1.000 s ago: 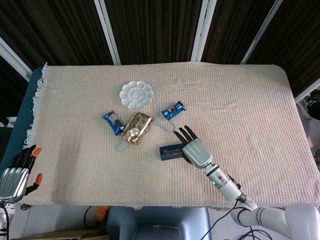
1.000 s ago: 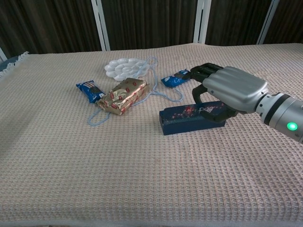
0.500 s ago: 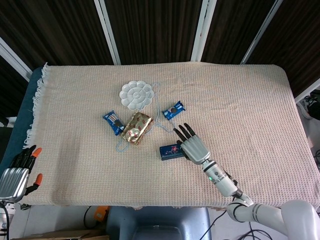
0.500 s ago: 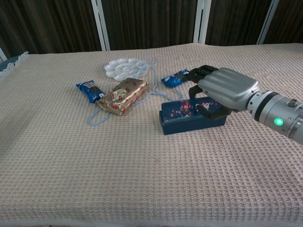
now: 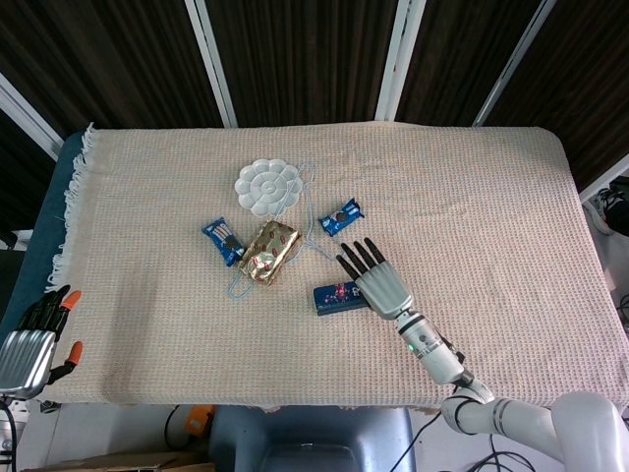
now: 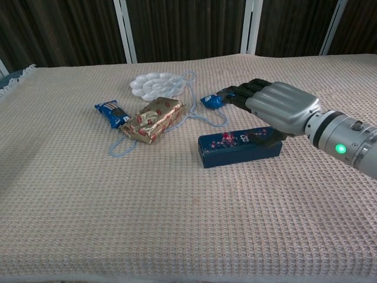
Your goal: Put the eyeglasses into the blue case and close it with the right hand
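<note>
The blue case [image 5: 332,296] [image 6: 232,148] lies closed on the woven cloth near the middle of the table, its patterned lid facing up. My right hand [image 5: 378,285] [image 6: 280,106] hovers flat over the case's right end with the fingers stretched out toward the far side; its thumb sits close against the case's right end. Nothing is held in it. The eyeglasses show in neither view. My left hand [image 5: 29,344] hangs off the table's near left corner, holding nothing, with its fingers apart.
A gold wrapped box [image 5: 267,253] [image 6: 154,119] lies left of the case, with a light blue cord [image 5: 313,211] looped around it. Two blue snack packets [image 5: 223,241] [image 5: 342,216] and a white flower-shaped palette [image 5: 265,187] lie behind.
The case's lid has gone from standing open to lying shut. My right hand's fingers, curled over the case before, have straightened out flat above it.
</note>
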Available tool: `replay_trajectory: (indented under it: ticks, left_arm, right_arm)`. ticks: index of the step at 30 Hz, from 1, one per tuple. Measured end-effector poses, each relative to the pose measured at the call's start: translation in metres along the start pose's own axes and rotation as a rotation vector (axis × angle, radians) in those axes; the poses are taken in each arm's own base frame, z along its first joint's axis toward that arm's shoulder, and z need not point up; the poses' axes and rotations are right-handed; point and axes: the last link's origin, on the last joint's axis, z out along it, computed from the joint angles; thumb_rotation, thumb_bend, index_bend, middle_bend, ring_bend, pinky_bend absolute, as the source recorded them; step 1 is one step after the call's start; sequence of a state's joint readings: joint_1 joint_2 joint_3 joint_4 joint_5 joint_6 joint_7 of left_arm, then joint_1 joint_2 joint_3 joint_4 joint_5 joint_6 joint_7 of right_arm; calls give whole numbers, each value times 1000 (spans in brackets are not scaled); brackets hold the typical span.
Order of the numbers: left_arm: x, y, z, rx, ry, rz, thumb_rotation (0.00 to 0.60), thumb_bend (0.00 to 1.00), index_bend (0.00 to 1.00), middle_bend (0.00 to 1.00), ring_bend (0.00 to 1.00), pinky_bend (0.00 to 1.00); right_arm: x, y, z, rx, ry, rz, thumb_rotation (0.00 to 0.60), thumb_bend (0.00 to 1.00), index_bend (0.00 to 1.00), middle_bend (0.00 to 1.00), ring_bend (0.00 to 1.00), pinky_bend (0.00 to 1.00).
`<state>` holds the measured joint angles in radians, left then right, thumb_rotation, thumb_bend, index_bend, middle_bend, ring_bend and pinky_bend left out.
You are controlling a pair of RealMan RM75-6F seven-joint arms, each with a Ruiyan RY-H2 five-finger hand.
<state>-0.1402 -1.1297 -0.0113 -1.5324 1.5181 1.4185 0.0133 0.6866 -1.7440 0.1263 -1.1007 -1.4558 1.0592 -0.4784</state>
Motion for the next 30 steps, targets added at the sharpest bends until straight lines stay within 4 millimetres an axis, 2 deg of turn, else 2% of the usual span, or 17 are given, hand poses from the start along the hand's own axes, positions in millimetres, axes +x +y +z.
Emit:
replay_trajectory:
  ticks: [6,16,20,23,26,30]
  left_arm:
    - [0,0,0,-1,0,1,600,424,0,0,0,144]
    - [0,0,0,-4,-1,-2,600,425,0,0,0,144]
    - [-1,2,0,-10,-3,3,600,424,0,0,0,144]
    - [-1,2,1,-8,-2,4,600,424,0,0,0,144]
    - [-1,2,1,-8,-1,3,600,424,0,0,0,145]
    - [-1,2,1,-7,0,4,600,425,0,0,0,145]
  right_arm:
    - [-1,-2,1,-11,11,-44,600,343,206,34,0,0]
    - [9,0,5,-30,66,-47,600,304,209,34,0,0]
    - [11,0,6,-30,64,-55,600,301,296,35,0,0]
    - [13,0,5,-13,48,-18,600,339,376,30,0,0]
    - [16,2,0,11,28,38,600,422,427,25,0,0]
    - [23,11,-16,40,23,65,600,479,473,27,0,0]
